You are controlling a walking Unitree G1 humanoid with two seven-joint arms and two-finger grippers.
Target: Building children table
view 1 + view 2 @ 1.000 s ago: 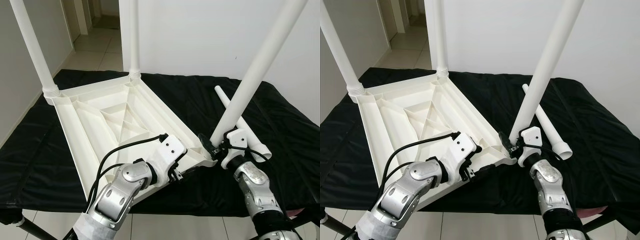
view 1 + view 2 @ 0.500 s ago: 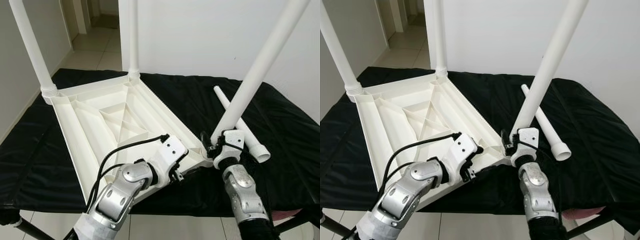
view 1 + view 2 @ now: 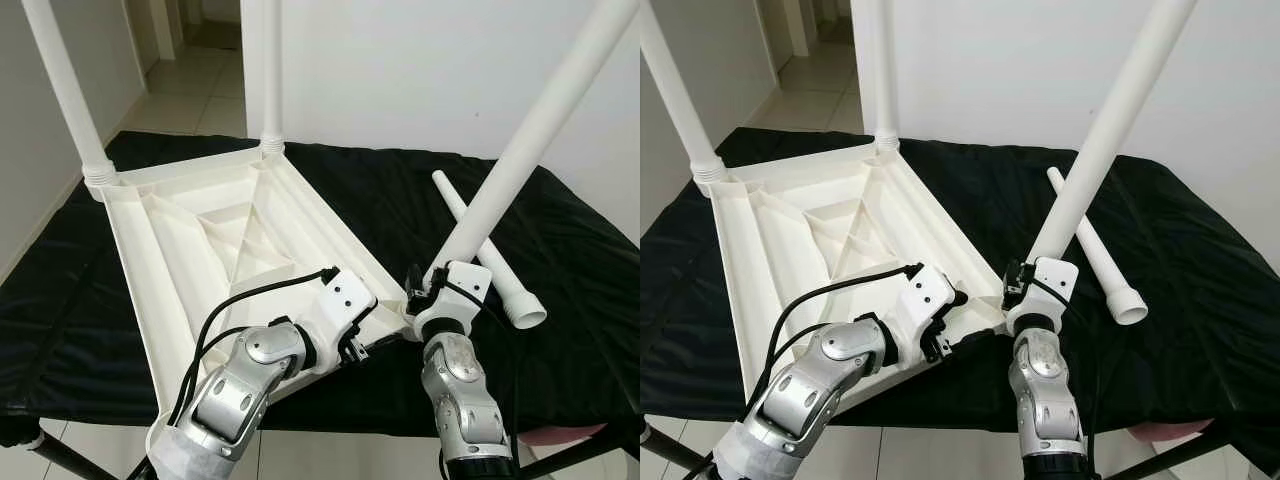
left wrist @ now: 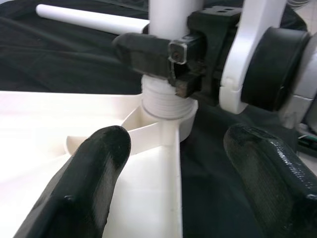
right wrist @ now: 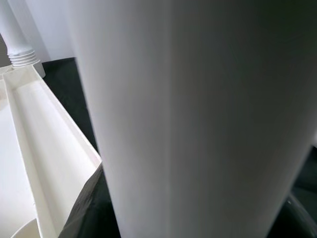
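Black cloth (image 3: 560, 250) covers the work surface, and behind it are a white wall and a tiled corridor. On the cloth lies the children table top (image 3: 200, 235) upside down, its ribs facing up. Two legs already stand in its far corners: the far-left leg (image 3: 62, 85) and the far-right leg (image 3: 270, 70).

The right gripper (image 3: 1025, 287) is clamped on the third leg (image 3: 530, 140) near its lower end, just above the threaded part. This leg leans toward the right edge of the cloth, and its thread sits in the near-right corner socket (image 4: 166, 111) of the top. The left gripper (image 4: 173, 163) has its fingers (image 4: 94, 163) apart; they hover on both sides of the near rim, just before that socket, not touching the leg.

To my judgement, the step is to seat this leg. It should first be brought upright, because a leaning thread can catch crooked and jam. The left gripper could press on the rim so that the top does not turn. The fourth leg (image 3: 490, 250) waits loose on the cloth near the right edge.
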